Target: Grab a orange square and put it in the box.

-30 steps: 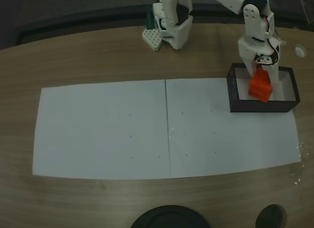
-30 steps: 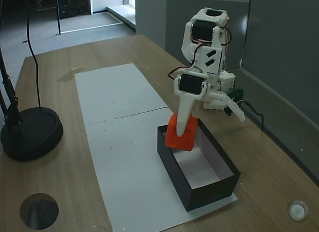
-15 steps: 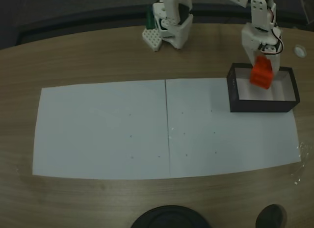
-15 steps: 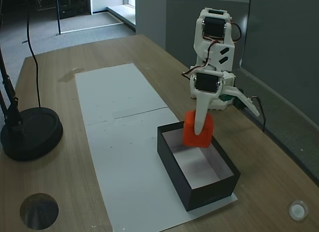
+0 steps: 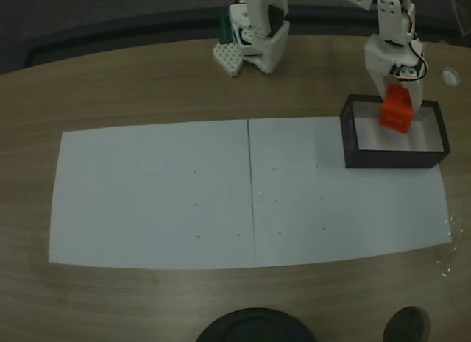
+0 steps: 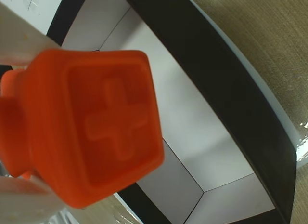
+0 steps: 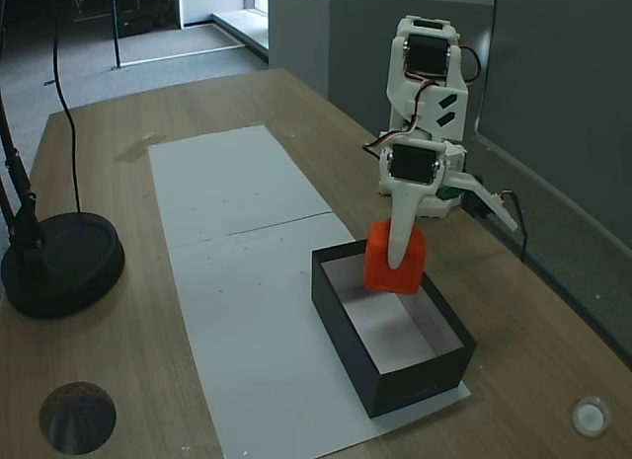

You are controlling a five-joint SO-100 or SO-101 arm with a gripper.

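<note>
White plastic arm (image 7: pixel 425 94), black servos, thin cables.

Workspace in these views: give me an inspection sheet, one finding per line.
Surface: wooden table with white paper sheets laid on it.
Job's things: orange square held above the box, over its end nearest the arm; box inside looks bare.
Clutter: round black base, small white disc.
Grippers: gripper shut on the orange square.
Cables: thin wires on the arm; black cord near the base.
Surroundings: grey wall panels.

No readable text (only a raised cross on the orange square (image 6: pixel 96 127)).
</note>
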